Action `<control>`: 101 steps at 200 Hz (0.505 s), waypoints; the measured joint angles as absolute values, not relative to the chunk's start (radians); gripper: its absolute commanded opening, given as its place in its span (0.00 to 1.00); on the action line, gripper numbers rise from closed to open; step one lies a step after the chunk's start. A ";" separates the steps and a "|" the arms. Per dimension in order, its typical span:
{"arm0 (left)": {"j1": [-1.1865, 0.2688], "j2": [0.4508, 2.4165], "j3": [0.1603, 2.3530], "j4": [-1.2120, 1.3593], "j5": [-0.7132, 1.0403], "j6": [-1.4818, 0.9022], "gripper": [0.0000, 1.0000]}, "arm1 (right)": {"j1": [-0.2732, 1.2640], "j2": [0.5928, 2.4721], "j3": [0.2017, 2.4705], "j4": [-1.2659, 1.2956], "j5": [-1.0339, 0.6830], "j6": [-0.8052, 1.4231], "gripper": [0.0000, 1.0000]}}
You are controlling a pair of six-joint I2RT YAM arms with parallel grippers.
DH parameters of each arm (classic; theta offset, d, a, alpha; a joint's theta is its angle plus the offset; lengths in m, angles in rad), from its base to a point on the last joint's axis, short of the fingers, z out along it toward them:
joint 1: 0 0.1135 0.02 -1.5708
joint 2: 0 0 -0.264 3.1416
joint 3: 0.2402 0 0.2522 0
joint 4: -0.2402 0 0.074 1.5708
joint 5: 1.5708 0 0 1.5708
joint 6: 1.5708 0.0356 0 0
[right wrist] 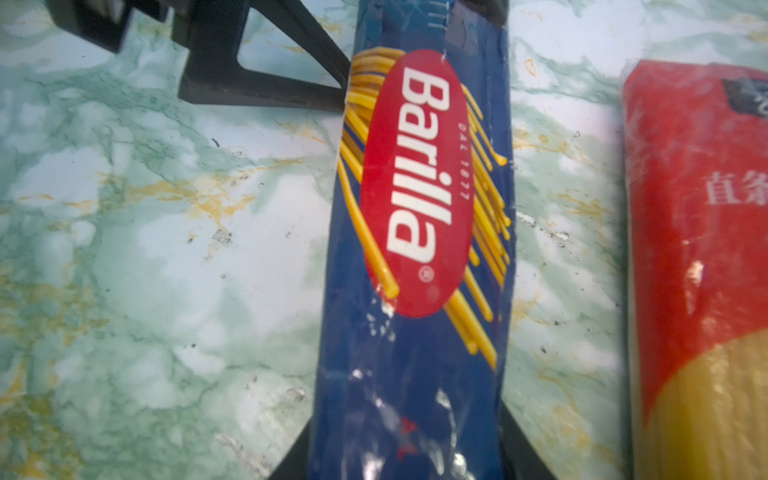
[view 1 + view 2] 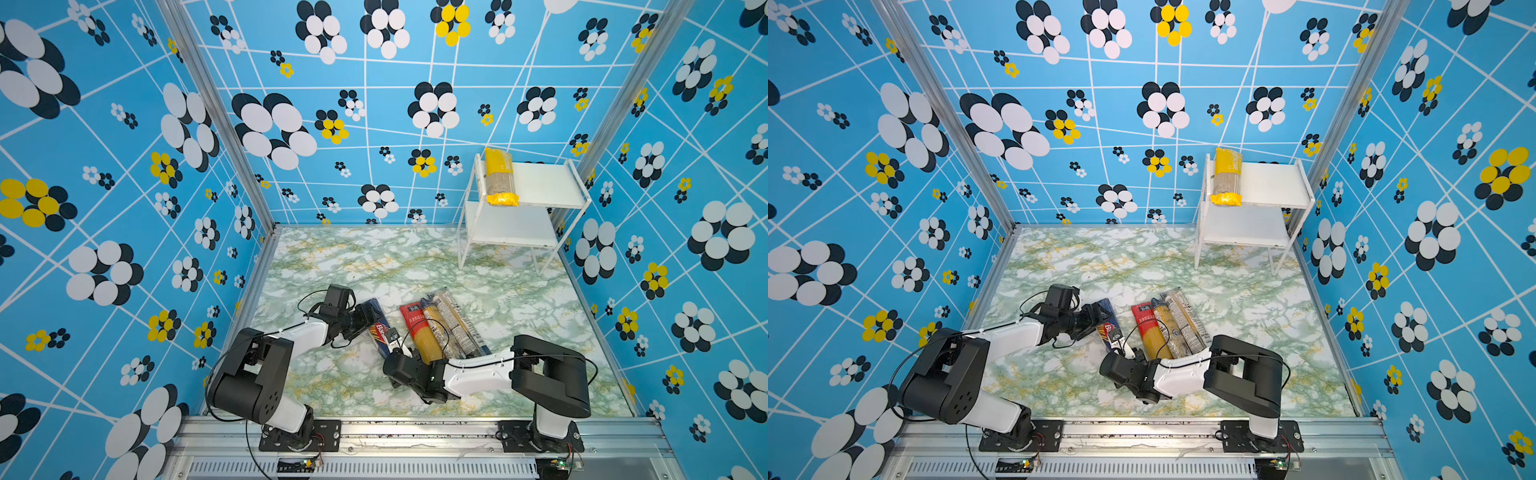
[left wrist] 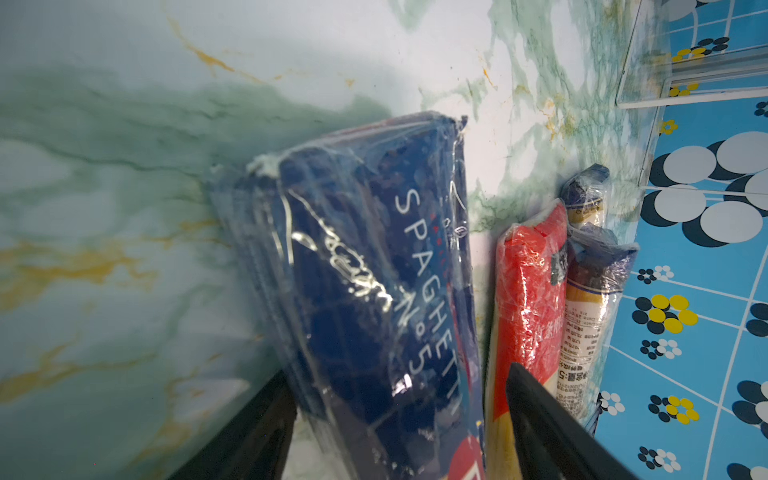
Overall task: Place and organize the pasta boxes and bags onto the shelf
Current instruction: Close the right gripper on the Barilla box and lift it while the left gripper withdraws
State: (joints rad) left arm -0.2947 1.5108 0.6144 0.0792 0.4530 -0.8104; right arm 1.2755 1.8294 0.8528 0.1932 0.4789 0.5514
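**Inspector:** Position of the Barilla pack (image 2: pixel 381 332)?

**Assessor:** Flat on the worktop (image 2: pixel 332 257), well apart from the shelf (image 2: pixel 540 195).

**Inspector:** End effectors?

**Assessor:** The right end effector (image 1: pixel 407 457) is clamped on the end farther from the shelf. The left end effector (image 3: pixel 395 386) straddles the nearer end, jaws apart. In my judgement the right arm carries.

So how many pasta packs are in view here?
5. A yellow pack lies on the shelf's top board. On the table: the dark-blue Barilla pack, then a red pack and two clear packs side by side. The arms could hide more.
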 measured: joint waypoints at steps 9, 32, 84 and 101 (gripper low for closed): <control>-0.295 1.511 0.614 0.081 0.453 -0.810 0.82 | 1.273 1.829 0.853 0.194 0.474 0.551 0.22; -0.295 1.511 0.614 0.084 0.457 -0.810 0.87 | 1.268 1.827 0.853 0.194 0.464 0.551 0.15; -0.295 1.487 0.624 0.052 0.455 -0.798 0.99 | 1.253 1.818 0.850 0.196 0.438 0.551 0.00; -0.295 1.455 0.624 0.012 0.447 -0.793 0.99 | 1.246 1.806 0.834 0.211 0.426 0.550 0.00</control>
